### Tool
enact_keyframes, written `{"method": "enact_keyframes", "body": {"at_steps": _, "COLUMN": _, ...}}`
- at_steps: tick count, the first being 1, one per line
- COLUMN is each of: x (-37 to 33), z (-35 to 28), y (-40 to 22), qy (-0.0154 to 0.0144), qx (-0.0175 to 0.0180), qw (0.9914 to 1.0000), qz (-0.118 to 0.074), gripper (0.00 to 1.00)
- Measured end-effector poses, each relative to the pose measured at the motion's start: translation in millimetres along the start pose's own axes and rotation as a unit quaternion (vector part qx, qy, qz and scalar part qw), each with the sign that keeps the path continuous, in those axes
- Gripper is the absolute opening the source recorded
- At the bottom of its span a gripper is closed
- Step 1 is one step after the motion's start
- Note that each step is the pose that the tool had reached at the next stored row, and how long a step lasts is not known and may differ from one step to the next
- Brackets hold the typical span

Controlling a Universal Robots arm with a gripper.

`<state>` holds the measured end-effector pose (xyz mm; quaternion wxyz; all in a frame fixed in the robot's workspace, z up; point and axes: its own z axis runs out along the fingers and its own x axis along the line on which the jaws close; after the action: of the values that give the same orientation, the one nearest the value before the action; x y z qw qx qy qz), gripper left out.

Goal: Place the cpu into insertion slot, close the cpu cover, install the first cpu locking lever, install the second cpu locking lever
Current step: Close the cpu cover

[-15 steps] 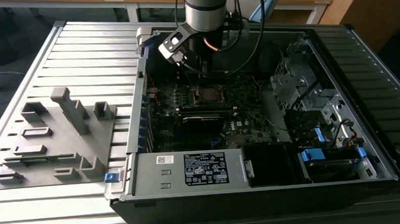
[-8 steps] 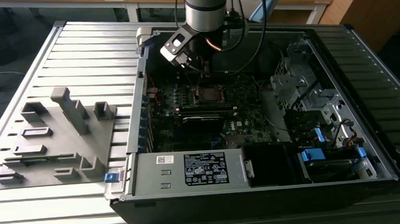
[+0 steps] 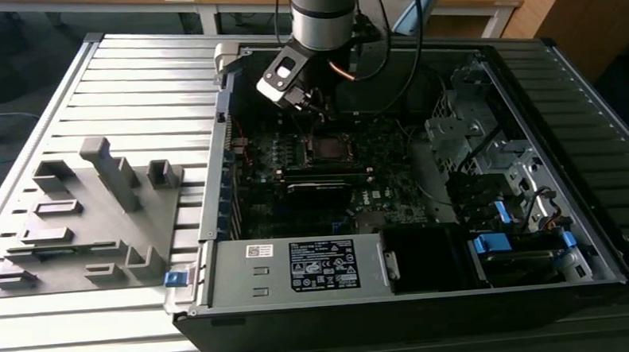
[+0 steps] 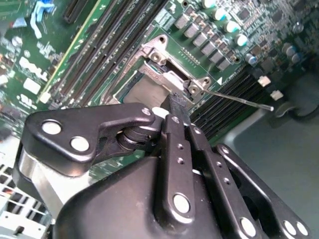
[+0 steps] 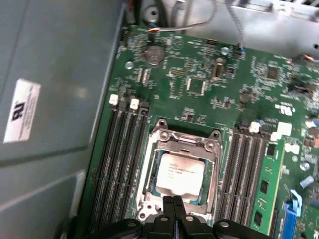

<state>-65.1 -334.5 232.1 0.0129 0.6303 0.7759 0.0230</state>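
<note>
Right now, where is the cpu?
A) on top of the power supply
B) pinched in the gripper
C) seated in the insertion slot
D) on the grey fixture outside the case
C: in the first wrist view the cpu lies flat in the insertion slot, with the cpu cover framing it. The gripper is shut at the socket's edge, not on the chip.

Bright light on the table [image 3: 130, 81]; the computer case [image 3: 406, 319] lies shadowed inside.

Jaws together at cpu cover [image 4: 167, 77], cpu [image 4: 139, 93] beneath
</note>
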Motion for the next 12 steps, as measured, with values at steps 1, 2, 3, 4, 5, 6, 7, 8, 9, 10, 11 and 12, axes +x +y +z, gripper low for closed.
{"method": "enact_keyframes", "body": {"at_steps": 1, "x": 0.0, "z": 0.0, "y": 0.0, "qy": 0.0002, "qx": 0.0001, "qw": 0.99998, "qz": -0.007, "gripper": 0.11}}
{"method": "enact_keyframes", "body": {"at_steps": 2, "x": 0.0, "z": 0.0, "y": 0.0, "qy": 0.0003, "qx": 0.0001, "qw": 0.99997, "qz": -0.007, "gripper": 0.11}}
{"method": "enact_keyframes", "body": {"at_steps": 3, "x": 0.0, "z": 0.0, "y": 0.0, "qy": 0.0003, "qx": 0.0001, "qw": 0.99997, "qz": -0.007, "gripper": 0.11}}
{"method": "enact_keyframes", "body": {"at_steps": 4, "x": 0.0, "z": 0.0, "y": 0.0, "qy": 0.0004, "qx": 0.0001, "qw": 0.99997, "qz": -0.007, "gripper": 0.11}}
{"method": "enact_keyframes", "body": {"at_steps": 5, "x": 0.0, "z": 0.0, "y": 0.0, "qy": 0.0003, "qx": 0.0001, "qw": 0.99997, "qz": -0.007, "gripper": 0.11}}
{"method": "enact_keyframes", "body": {"at_steps": 6, "x": 0.0, "z": 0.0, "y": 0.0, "qy": 0.0003, "qx": 0.0001, "qw": 0.99997, "qz": -0.007, "gripper": 0.11}}
{"method": "enact_keyframes", "body": {"at_steps": 7, "x": 0.0, "z": 0.0, "y": 0.0, "qy": 0.0004, "qx": 0.0001, "qw": 0.99997, "qz": -0.008, "gripper": 0.11}}
{"method": "enact_keyframes", "body": {"at_steps": 8, "x": 0.0, "z": 0.0, "y": 0.0, "qy": 0.0005, "qx": 0.0001, "qw": 0.99994, "qz": -0.011, "gripper": 0.11}}
{"method": "enact_keyframes", "body": {"at_steps": 9, "x": 0.0, "z": 0.0, "y": 0.0, "qy": 0.0009, "qx": 0.0002, "qw": 0.99985, "qz": -0.017, "gripper": 0.11}}
{"method": "enact_keyframes", "body": {"at_steps": 10, "x": 0.0, "z": 0.1, "y": 0.0, "qy": 0.0013, "qx": 0.0002, "qw": 0.99966, "qz": -0.026, "gripper": 0.11}}
{"method": "enact_keyframes", "body": {"at_steps": 11, "x": 0.0, "z": 0.1, "y": 0.0, "qy": 0.0018, "qx": 0.0003, "qw": 0.99936, "qz": -0.036, "gripper": 0.11}}
{"method": "enact_keyframes", "body": {"at_steps": 12, "x": 0.0, "z": 0.2, "y": 0.0, "qy": 0.0023, "qx": 0.0004, "qw": 0.99901, "qz": -0.044, "gripper": 0.11}}
